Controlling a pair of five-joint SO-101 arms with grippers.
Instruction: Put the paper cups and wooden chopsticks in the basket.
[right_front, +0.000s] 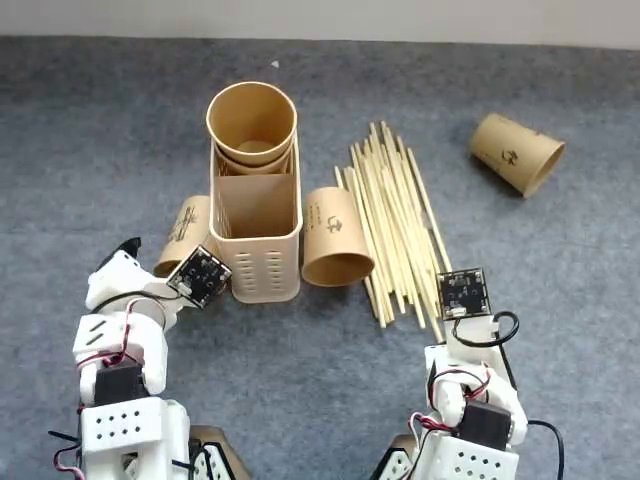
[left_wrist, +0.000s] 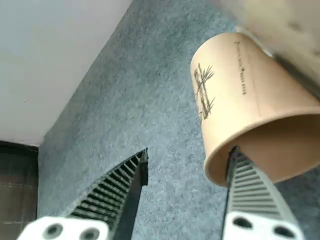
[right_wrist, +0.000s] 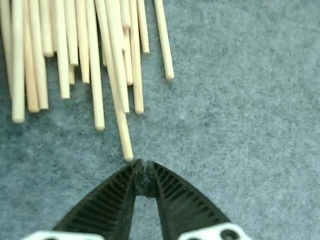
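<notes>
A beige slotted basket (right_front: 256, 262) stands upright with stacked paper cups (right_front: 252, 120) in its far compartment. One paper cup (right_front: 184, 234) (left_wrist: 235, 90) lies on its side against the basket's left wall. My left gripper (left_wrist: 189, 150) is open at this cup's mouth, with one fingertip (left_wrist: 235, 156) at the rim and the other off to the side over the carpet. A second cup (right_front: 335, 240) lies to the right of the basket and a third (right_front: 517, 152) at the far right. Wooden chopsticks (right_front: 395, 215) (right_wrist: 75, 50) lie in a loose pile. My right gripper (right_wrist: 143, 166) is shut and empty, just short of the nearest stick's end.
Grey carpet (right_front: 560, 300) covers the table. The left arm's base (right_front: 120, 400) and the right arm's base (right_front: 470, 410) stand at the near edge. There is open carpet to the right of the chopsticks and in front of the basket.
</notes>
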